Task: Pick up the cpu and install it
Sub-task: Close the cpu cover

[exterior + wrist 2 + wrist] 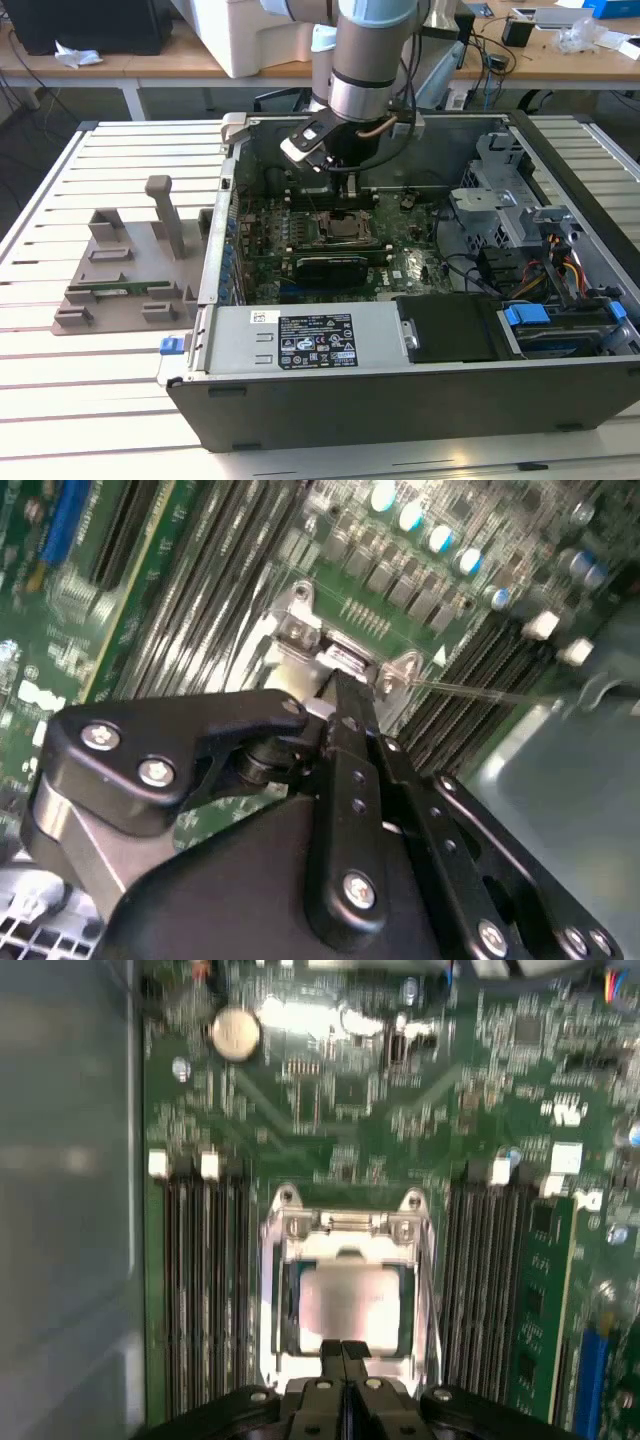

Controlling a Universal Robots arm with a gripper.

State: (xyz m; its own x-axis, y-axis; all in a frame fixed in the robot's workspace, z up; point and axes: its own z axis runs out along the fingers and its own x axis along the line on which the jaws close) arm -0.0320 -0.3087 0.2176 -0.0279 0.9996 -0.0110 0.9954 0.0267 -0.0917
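Observation:
The cpu (350,1303), a flat square chip with a silver top, lies inside the metal-framed socket (282,1260) on the green motherboard. My gripper (343,1348) is shut, its two black fingertips pressed together with nothing between them, just above the chip's edge. In the exterior view the gripper (350,186) hangs inside the open computer case directly over the socket (340,228). In the second wrist view the black fingers (345,730) reach toward the socket's silver frame (300,628); the chip itself is hidden behind them.
Rows of memory slots (205,1290) flank the socket. A grey fixture (120,280) with a green memory stick (112,292) lies outside the case on the exterior view's left. A power supply (310,340), drive bays (560,320) and cables crowd the case.

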